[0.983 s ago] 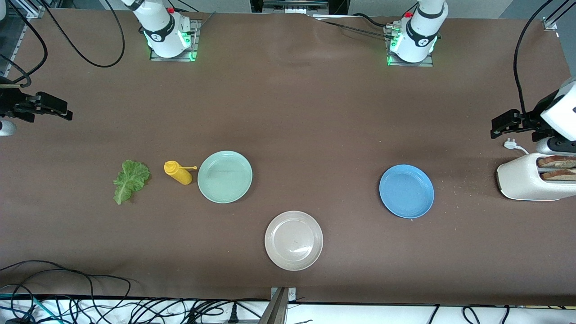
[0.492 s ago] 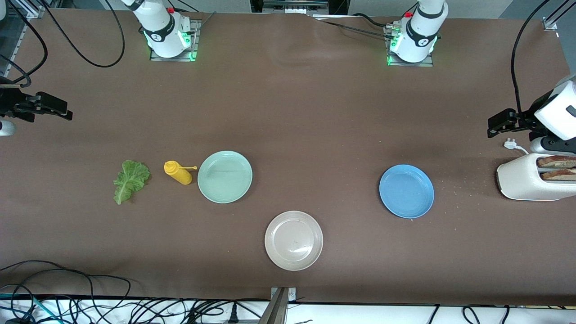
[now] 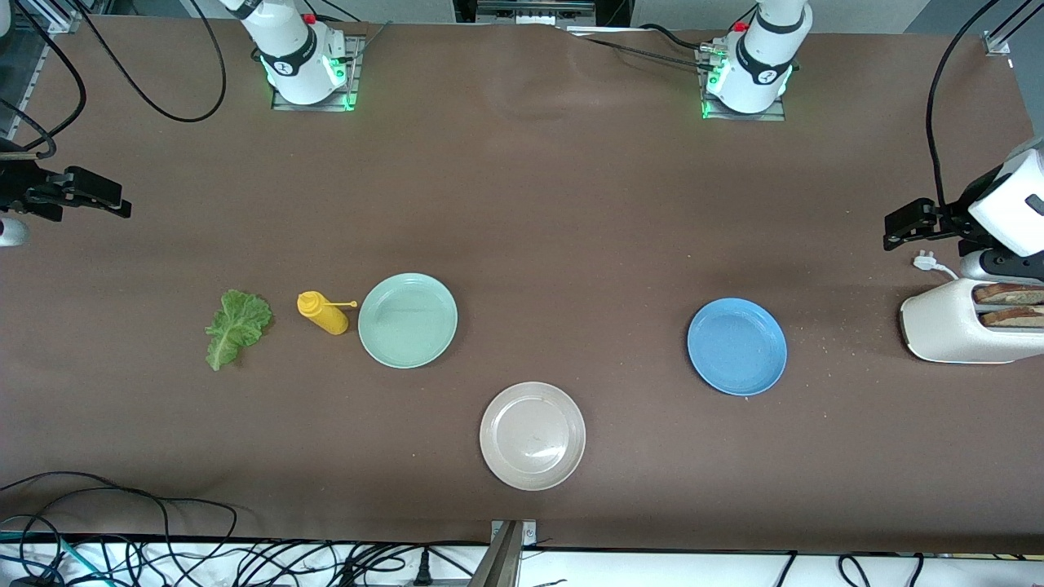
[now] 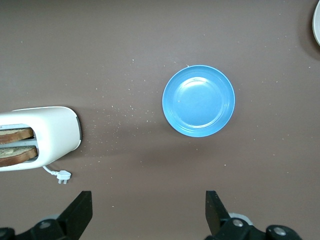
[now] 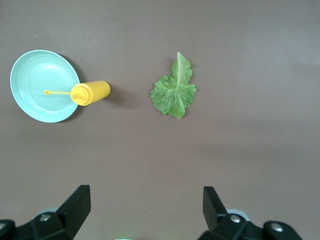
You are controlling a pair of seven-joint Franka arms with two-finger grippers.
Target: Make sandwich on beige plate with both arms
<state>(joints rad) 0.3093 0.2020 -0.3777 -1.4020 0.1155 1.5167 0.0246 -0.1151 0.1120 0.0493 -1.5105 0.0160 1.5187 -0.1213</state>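
Note:
The beige plate [image 3: 533, 436] lies bare near the front edge of the table. Two brown bread slices [image 3: 1010, 305] stand in the slots of a white toaster [image 3: 946, 326] at the left arm's end. In the left wrist view the bread slices [image 4: 16, 144] show in the toaster [image 4: 55, 135]. A green lettuce leaf [image 3: 236, 328] lies flat toward the right arm's end, and the lettuce leaf [image 5: 174, 93] also shows in the right wrist view. My left gripper [image 3: 905, 224] [image 4: 148, 212] hangs open over the table beside the toaster. My right gripper [image 3: 102, 200] [image 5: 146, 210] hangs open over the table's end, holding nothing.
A mint-green plate [image 3: 408, 320] [image 5: 30, 80] lies beside a yellow squeeze bottle [image 3: 323, 313] [image 5: 92, 92] on its side. A blue plate [image 3: 737, 346] [image 4: 198, 100] sits between the beige plate and the toaster. The toaster's white plug [image 4: 64, 175] and crumbs lie on the brown cloth.
My left arm is still in nearly the same place, beside the toaster. The right arm and everything on the table stay as they were.

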